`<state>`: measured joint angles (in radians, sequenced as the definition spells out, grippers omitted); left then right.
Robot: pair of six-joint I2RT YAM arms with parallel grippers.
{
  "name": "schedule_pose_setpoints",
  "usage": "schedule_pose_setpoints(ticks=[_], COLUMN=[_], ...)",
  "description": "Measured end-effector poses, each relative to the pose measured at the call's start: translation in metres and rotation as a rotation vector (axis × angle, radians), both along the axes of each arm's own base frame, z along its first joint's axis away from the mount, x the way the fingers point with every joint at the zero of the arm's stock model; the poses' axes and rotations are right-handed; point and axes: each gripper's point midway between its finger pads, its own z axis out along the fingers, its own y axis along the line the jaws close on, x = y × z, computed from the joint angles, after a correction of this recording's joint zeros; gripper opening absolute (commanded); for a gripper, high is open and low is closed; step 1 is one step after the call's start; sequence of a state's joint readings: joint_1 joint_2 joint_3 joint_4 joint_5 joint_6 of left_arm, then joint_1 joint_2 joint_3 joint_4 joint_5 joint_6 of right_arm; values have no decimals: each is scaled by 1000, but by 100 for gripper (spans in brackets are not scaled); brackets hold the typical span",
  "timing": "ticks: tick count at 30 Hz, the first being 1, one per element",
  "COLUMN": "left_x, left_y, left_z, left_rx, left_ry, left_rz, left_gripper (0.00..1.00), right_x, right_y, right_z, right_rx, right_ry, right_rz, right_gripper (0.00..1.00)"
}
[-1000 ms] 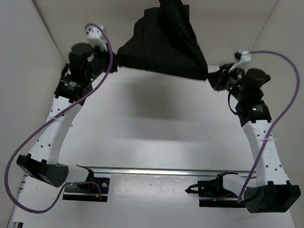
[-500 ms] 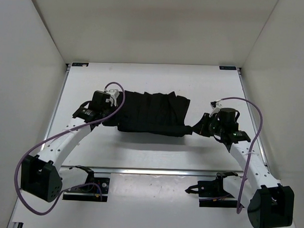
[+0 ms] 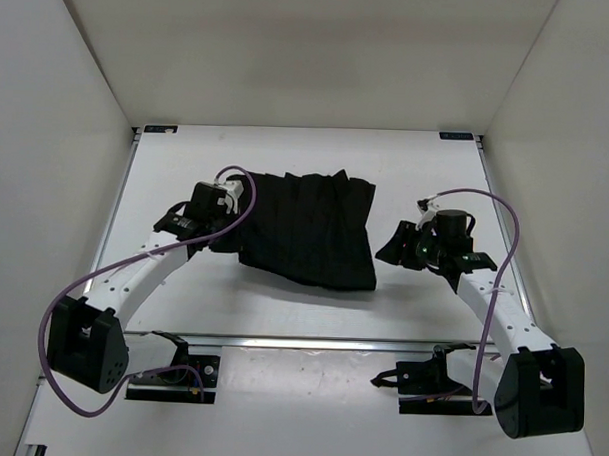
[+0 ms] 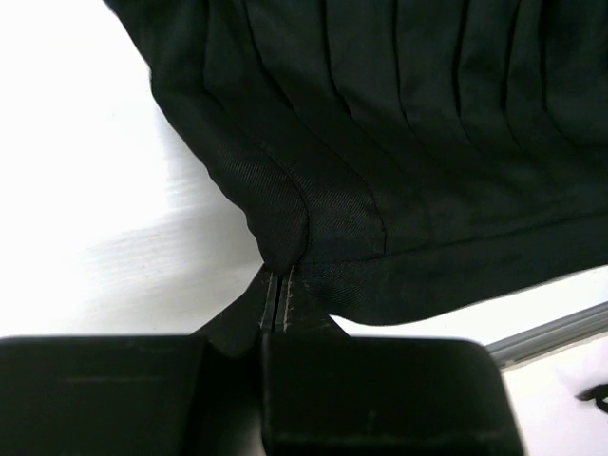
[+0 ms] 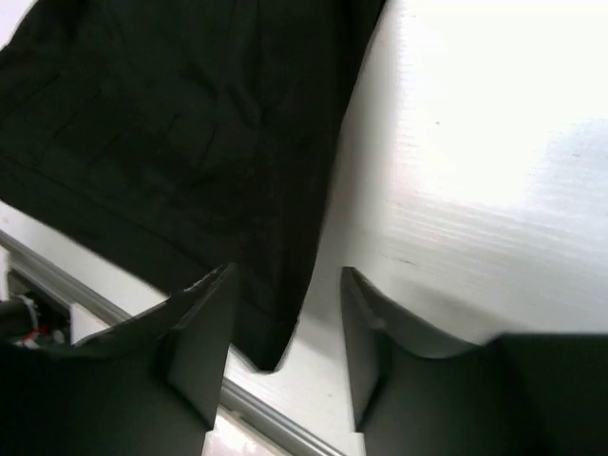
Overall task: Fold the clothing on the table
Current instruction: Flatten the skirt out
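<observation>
the clothing (image 3: 309, 228) lies on the white worktop (image 3: 437, 168), about in the middle, between the two arms. it is soft, thin and light, with many little pleats. it flops where nothing holds it, and it will not break. i think it can slide a bit on the smooth top. the best places to hold it look like the corners and the hem, with a firm pinch so it does not slip out.

the left jaws are shut tight on the near left corner of the clothing. in the left wrist view a small bunch of cloth is pinched between them. the right jaws are partly apart and hold nothing. they sit low over the worktop, just beside the right edge of the clothing. in the right wrist view that edge lies under the gap between them.

a second ago both arms held the clothing high up, pulled out between them. half a second ago it was down on the worktop as a long, low strip, and the right jaws were on its right end. now the right jaws have let go, and the clothing looks shorter from side to side and deeper. the left jaws still hold on.
</observation>
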<state>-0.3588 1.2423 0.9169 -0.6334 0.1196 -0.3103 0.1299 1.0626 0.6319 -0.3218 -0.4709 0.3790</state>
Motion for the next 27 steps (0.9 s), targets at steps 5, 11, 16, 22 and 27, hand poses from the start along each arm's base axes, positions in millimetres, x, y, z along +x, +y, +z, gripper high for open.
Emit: schedule_pose_setpoints(ticks=[5,11,16,22,27], left_x=[-21,-49,-59,-57,-58], left_y=[-3,-4,-1,-2,-2], left_z=[-28,-56,-65,-63,-66], left_rx=[8,19,18,9,8], left_ry=[65,149,171,163,165], left_rz=[-15,-22,-9,-1,4], left_gripper=[0,0,0,0,0], right_x=[-7,-23,-43,-56,-71], right_y=[1,21,37,33,26], right_z=[-6,-19,-44,-55,-62], right_rx=[-5,-16,-68,-104,-108], right_ry=[14,66,162,217,225], right_rz=[9,82,155,147,117], right_gripper=[69,70,68,67,64])
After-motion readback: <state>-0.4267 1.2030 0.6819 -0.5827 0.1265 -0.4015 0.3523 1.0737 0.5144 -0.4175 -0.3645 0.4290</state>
